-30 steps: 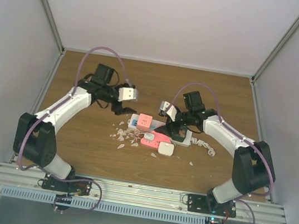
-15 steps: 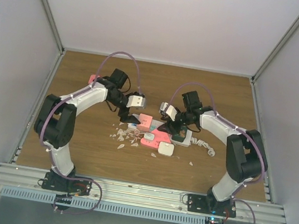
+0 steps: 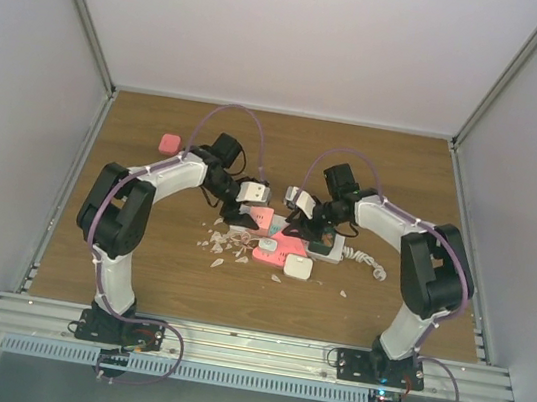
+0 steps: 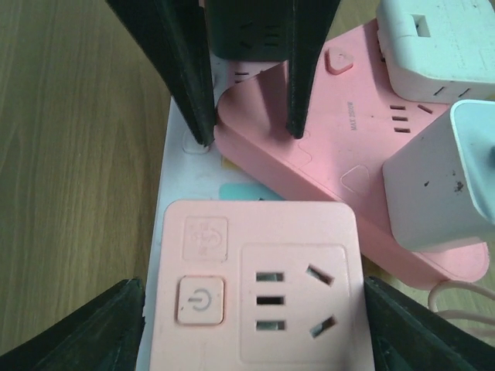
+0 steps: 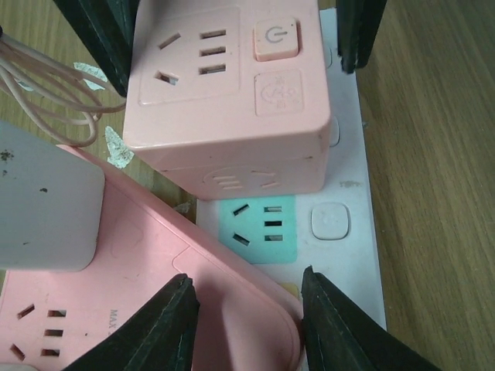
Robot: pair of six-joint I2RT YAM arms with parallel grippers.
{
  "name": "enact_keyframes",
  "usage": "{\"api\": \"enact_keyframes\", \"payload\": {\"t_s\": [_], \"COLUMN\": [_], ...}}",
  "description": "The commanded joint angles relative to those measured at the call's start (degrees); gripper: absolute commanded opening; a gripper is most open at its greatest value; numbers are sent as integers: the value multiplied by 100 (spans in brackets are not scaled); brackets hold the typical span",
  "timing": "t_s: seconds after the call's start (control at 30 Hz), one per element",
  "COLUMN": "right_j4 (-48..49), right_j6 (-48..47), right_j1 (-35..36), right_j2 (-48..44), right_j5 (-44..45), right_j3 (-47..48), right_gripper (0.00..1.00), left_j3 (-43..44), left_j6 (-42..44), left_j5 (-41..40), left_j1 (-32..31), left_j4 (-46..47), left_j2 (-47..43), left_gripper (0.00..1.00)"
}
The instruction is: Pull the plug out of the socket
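— Where the socket (image 5: 348, 193) lies flat on the wood, how does it sit to the pincers?

— Lengthwise under both. The white strip runs from beneath the left pincer (image 4: 252, 280) to beneath the right pincer (image 5: 247, 273), and the two face each other tip to tip along it.

— And the plug?

— The plug (image 5: 224, 100), a pink cube with a power button (image 4: 200, 300) on top, stands on the socket between the left pincer's fingers (image 4: 93, 340). That pincer is open and straddles it. From the right wrist, a sliver of white strip shows between one finger and the cube, so it is not clamped.

— The right pincer?

— Open too, though narrower, and holding nothing. One tip is down at the socket's edge, the other on a flat pink strip (image 4: 309, 178) lying slantwise over the socket, with its rounded corner between the tips. A green outlet face (image 5: 259, 228) shows just ahead of them, before the plug.

— Farther out?

— Two white adapters (image 4: 437, 46) (image 4: 441, 178) stand on the pink strip, on the side of both pincers toward the arm bases. A thin pale cord (image 5: 39, 85) loops beside the plug on that side. Pale scraps (image 3: 226, 245) litter the table (image 3: 136, 272) just near of the left pincer, and a small pink block (image 3: 169, 142) lies well off beyond its arm.
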Motion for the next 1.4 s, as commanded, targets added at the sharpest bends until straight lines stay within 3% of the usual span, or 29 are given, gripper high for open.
{"api": "enact_keyframes", "payload": {"t_s": [0.0,0.17,0.47,1.07,1.37], "right_j4": [19,49,125,339,372], "right_j6": [-139,-273,-409,-510,-365], "right_j1": [-30,-28,-28,130,131], "right_j2": [309,356,367,247,2], "right_j5": [446,569,788,1148,906], "right_j3": [39,-47,-224,-427,-385], "right_gripper": [37,34,32,32,36], "left_j3": [-74,-118,117,179,381], "left_j6": [33,-18,-289,-106,-55], "left_j5": [58,243,1009,1034,942], "left_j1": [-84,-66,28,160,623], "left_j4": [324,422,210,73,-166], "left_j2": [57,-121,-325,-638,-811], "left_gripper": [69,49,33,23,23]}}
